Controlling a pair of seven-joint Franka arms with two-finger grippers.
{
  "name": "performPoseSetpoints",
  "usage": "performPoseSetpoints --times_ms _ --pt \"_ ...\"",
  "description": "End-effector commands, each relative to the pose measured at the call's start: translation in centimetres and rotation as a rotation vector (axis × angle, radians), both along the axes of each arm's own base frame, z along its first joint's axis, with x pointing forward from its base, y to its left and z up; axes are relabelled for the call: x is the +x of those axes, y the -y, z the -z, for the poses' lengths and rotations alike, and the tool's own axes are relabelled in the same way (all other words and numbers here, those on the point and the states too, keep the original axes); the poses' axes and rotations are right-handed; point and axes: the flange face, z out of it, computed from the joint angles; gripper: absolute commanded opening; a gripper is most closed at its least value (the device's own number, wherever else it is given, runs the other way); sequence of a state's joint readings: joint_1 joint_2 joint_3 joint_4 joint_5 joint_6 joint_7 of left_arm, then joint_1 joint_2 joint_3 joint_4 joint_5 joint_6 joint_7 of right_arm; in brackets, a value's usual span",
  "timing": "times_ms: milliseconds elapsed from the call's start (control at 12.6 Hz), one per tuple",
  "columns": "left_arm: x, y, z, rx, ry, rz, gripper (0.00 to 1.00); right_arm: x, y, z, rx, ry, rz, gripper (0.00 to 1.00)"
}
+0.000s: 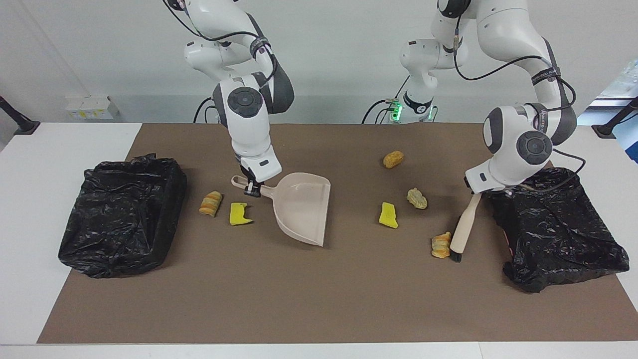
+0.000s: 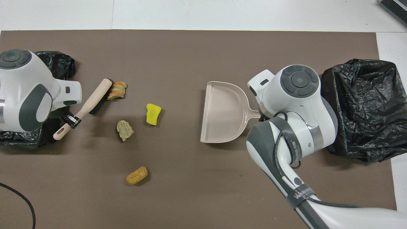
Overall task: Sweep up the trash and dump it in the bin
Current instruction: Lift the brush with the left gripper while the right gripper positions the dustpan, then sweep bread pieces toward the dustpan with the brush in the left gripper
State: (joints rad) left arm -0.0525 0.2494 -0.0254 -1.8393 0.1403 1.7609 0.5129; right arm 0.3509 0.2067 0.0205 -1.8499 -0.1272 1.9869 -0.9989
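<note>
The trash is several small scraps on the brown mat. A striped lump lies against the bristles of the beige brush, and my left gripper is shut on the brush's handle. Near it lie a yellow scrap, a tan lump and an orange lump. My right gripper is shut on the handle of the beige dustpan, whose mouth faces the left arm's end. Another striped lump and a yellow scrap lie beside the dustpan's handle.
A bin lined with a black bag stands at the right arm's end of the table. A second such bin stands at the left arm's end, close beside the left gripper. Bare white table borders the mat.
</note>
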Motion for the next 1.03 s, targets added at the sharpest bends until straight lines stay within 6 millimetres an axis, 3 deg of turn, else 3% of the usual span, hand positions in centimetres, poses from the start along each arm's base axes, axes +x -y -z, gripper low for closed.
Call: performPoseSetpoints --times_ms 0,158,237,316,633,949 --pt "-4.2 3.4 0.1 -0.038 -0.082 0.03 0.0 -2.7 -3.6 -0.7 -0.092 0.055 -0.103 0.0" --pt "-6.8 5.2 -0.1 -0.049 -0.098 0.036 0.0 -3.2 -4.2 -0.6 -0.107 0.053 -0.075 0.0" --pt "-7.6 5.8 -1.5 -0.038 -0.078 0.016 0.0 -3.5 -4.8 -0.3 -0.116 0.054 -0.082 0.0" --pt "-8.0 5.8 -2.3 -0.026 -0.072 -0.014 0.0 -3.9 -5.8 0.2 -0.128 0.056 -0.09 0.0" --pt "-9.6 5.6 -5.3 0.042 -0.037 -0.2 0.0 -3.9 -6.8 1.5 -0.146 0.06 -0.095 0.0" --pt "-13.0 4.9 -3.5 0.16 0.018 -0.529 0.0 -3.9 -6.8 1.6 -0.147 0.059 -0.096 0.0"
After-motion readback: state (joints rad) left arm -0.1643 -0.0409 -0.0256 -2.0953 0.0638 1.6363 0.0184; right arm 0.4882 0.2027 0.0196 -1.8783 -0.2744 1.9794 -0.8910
